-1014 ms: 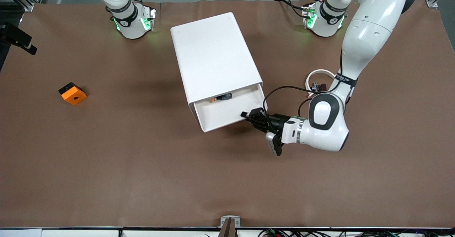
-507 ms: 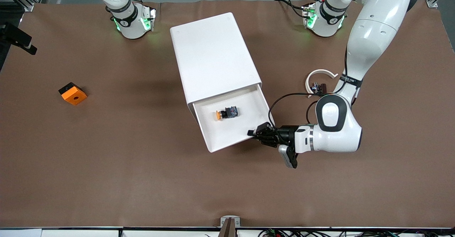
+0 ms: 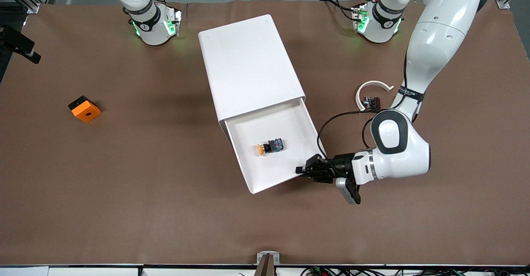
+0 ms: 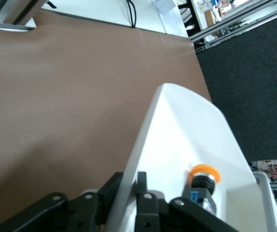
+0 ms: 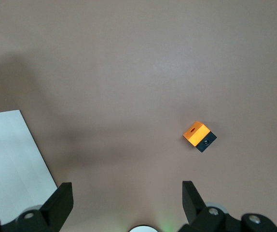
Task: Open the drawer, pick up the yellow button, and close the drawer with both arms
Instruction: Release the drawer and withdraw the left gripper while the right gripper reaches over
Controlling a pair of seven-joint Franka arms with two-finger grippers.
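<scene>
Two jaws, my left [image 3: 306, 170] pinching the drawer [image 3: 271, 182] lip, draw straight out, leaving the button [image 3: 271, 146] reachable; right jaws [image 5: 124, 200] wait released.

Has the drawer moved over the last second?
Yes. The drawer has slid farther out of the cabinet, toward the front camera, with the left tool on its lip.

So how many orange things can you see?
2. The button, orange-capped, lies in the open drawer; the orange block sits on the table toward the right arm's end.
</scene>
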